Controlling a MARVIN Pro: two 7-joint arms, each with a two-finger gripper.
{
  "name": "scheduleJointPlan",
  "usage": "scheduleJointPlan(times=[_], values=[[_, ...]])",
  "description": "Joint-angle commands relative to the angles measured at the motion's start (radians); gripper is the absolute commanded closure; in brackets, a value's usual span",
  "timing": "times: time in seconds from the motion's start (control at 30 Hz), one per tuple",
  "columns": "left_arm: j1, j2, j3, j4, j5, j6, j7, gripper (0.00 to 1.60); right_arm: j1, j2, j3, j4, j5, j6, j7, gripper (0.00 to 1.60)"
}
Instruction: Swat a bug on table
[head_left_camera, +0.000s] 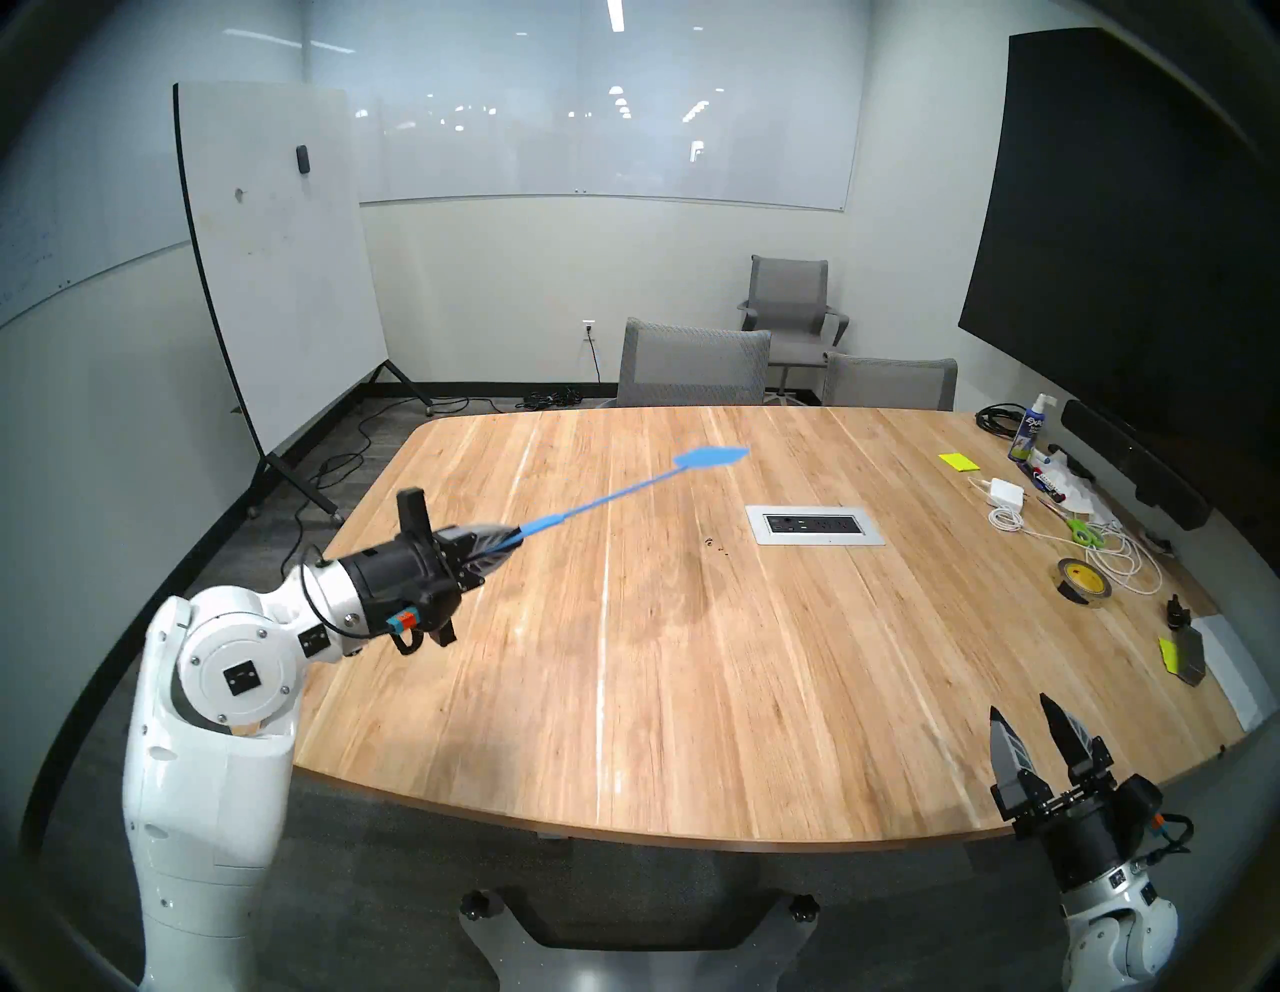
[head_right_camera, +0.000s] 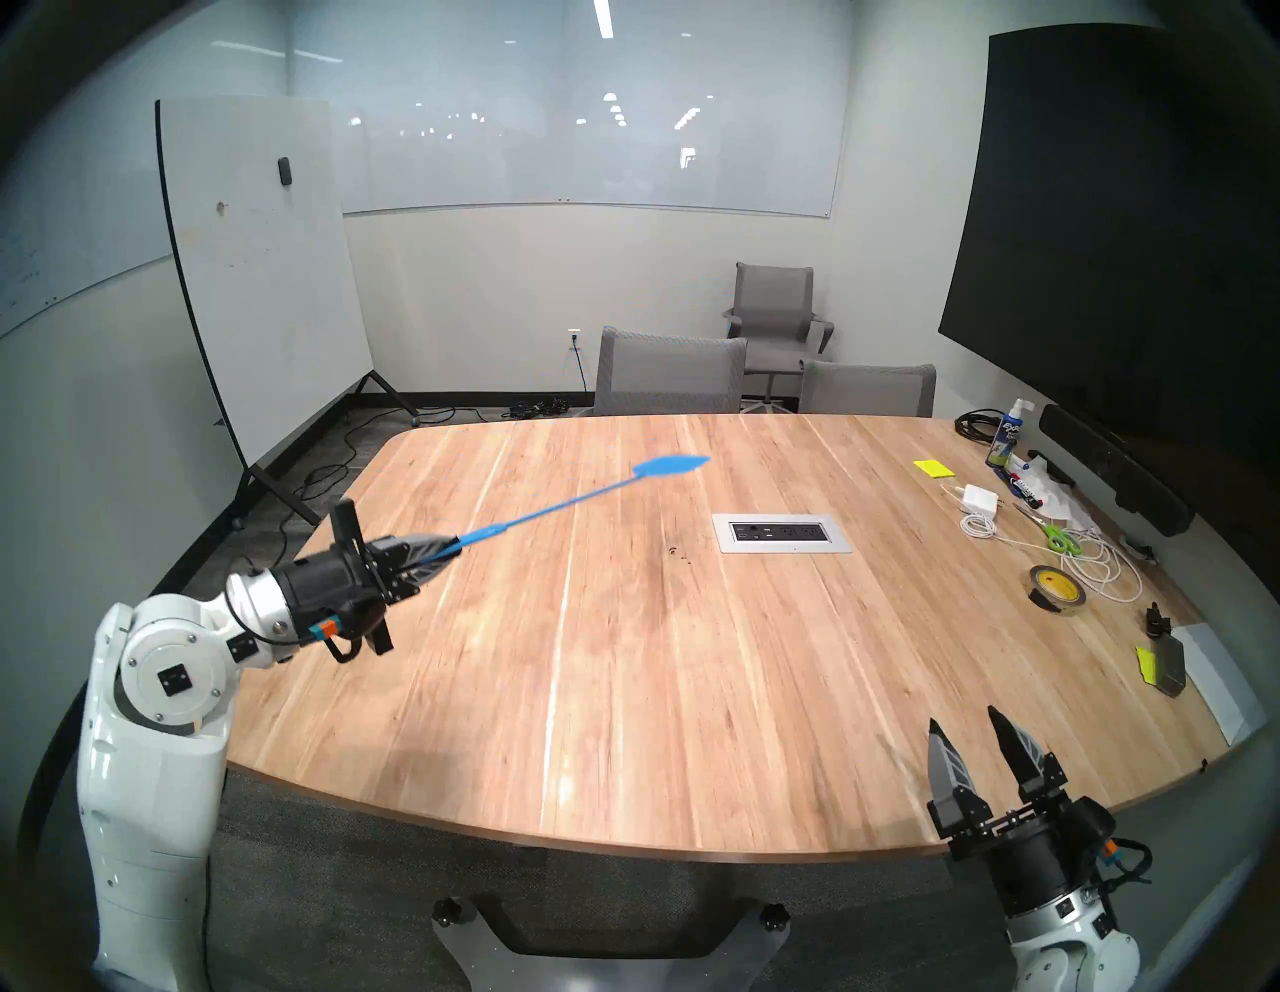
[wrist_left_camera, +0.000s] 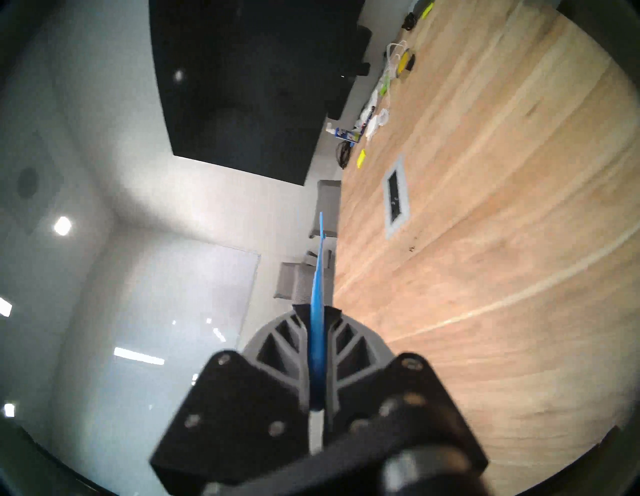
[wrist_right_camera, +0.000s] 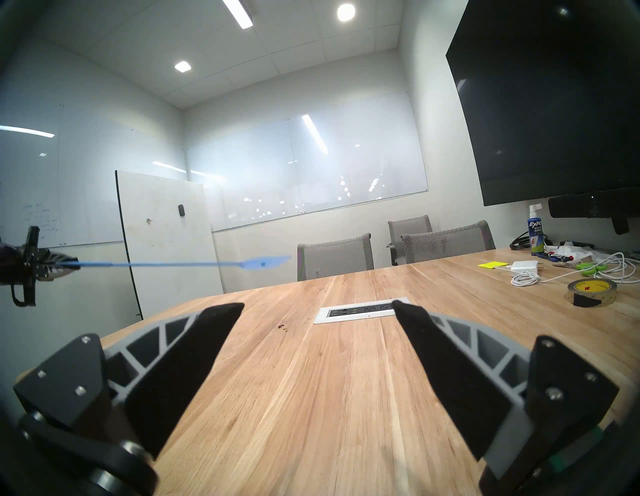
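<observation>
Head view, left pincer (head_left_camera: 509, 544) clamping blue swatter (head_left_camera: 713, 456) above bug (head_left_camera: 709, 542)

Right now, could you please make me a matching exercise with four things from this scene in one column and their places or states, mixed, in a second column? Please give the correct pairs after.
Things:
1. fly swatter
2. bug
3. right gripper
4. tape roll

Places or states:
A. open, holding nothing, at the table's near right corner
B. lying flat among cables on the right side
C. clamped in the shut left gripper, head raised above the wood
D. tiny dark speck on the wood beside the outlet panel

Pairs: 1-C, 2-D, 3-A, 4-B
</observation>
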Motion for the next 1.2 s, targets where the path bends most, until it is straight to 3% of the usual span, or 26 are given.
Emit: scheduleJointPlan(times=[0.0,0.1,0.17,0.2,0.4,0.87,1.03,1.17], values=[[0.114,0.004,0.1,0.123,0.093,-0.006,-0.076,1.6,0.004,0.002,-0.001,-0.009,0.001,-0.002,0.002,0.0],[0.111,0.013,0.135,0.186,0.146,-0.013,-0.085,1.6,0.004,0.002,-0.001,-0.012,0.001,-0.002,0.003,0.0],[0.048,0.02,0.152,0.227,0.182,-0.022,-0.073,1.6,0.003,0.001,-0.001,-0.016,0.0,-0.001,0.004,0.0],[-0.028,0.024,0.142,0.268,0.155,-0.047,-0.051,1.6,0.001,0.0,0.0,-0.019,0.0,0.001,0.003,0.0],[-0.051,0.026,0.086,0.218,0.106,-0.05,-0.02,1.6,0.003,0.0,0.0,-0.016,0.0,0.0,0.004,0.0],[-0.018,0.029,-0.1,0.136,-0.058,-0.064,0.037,1.6,0.003,-0.002,0.001,-0.019,-0.002,0.002,0.005,0.0],[-0.001,0.012,-0.139,0.111,-0.068,-0.068,0.062,1.6,0.002,-0.003,0.001,-0.02,-0.002,0.003,0.005,0.0],[0.009,-0.016,-0.154,0.104,-0.024,-0.069,0.102,1.6,0.002,-0.004,0.002,-0.021,-0.003,0.004,0.004,0.0]])
